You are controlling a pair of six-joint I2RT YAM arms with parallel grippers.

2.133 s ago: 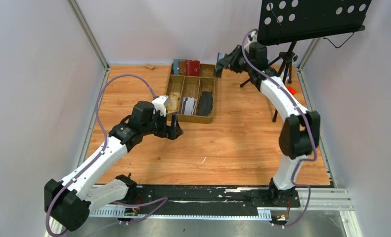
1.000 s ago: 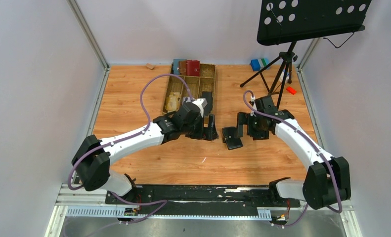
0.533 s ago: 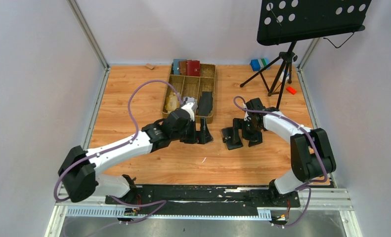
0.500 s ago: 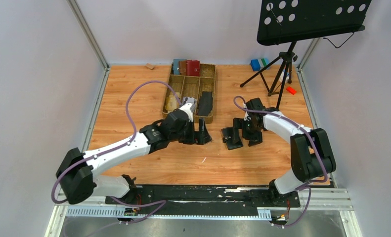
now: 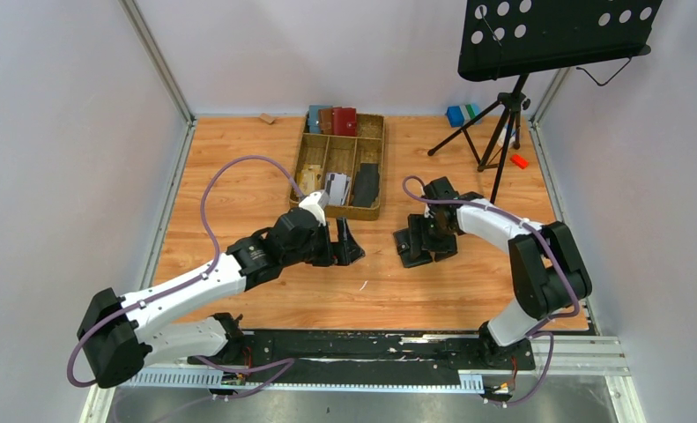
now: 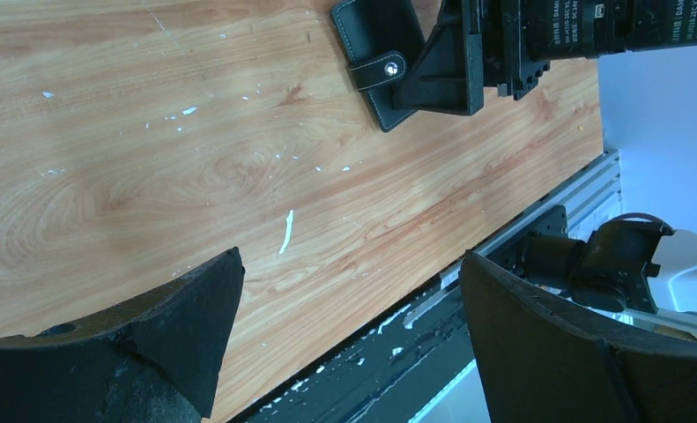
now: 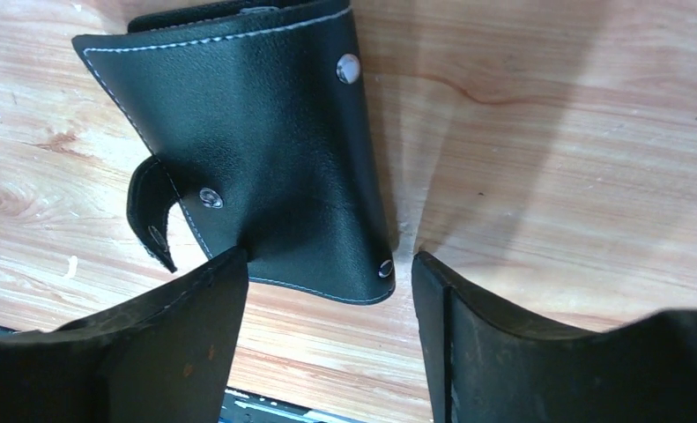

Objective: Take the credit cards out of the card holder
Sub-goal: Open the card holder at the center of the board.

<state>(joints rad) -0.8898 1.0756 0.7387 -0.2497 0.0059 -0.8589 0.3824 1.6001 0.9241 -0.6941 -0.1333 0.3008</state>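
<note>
The black card holder (image 5: 409, 246) lies folded shut on the wooden table, its snap tab hanging loose at one side (image 7: 155, 216). The credit cards are hidden. My right gripper (image 5: 434, 240) is down at the holder with its jaws astride the holder's near end (image 7: 327, 261). One finger (image 7: 177, 335) touches the holder's corner. The other finger (image 7: 503, 344) stands just clear of its edge. My left gripper (image 5: 345, 248) hovers open and empty to the left of the holder (image 6: 375, 40), over bare wood (image 6: 349, 273).
A wooden divided tray (image 5: 382, 167) behind the grippers holds red, brown and blue wallets, a long black flat piece and light-grey flat pieces. A music stand (image 5: 556, 35) on a tripod stands at the back right. Small blue (image 5: 455, 115) and red (image 5: 519, 161) items lie near it.
My right gripper came down onto the card holder and its jaws opened and are now closing around it. My left arm moved right, toward the holder, then drew back part of the way, staying open.
</note>
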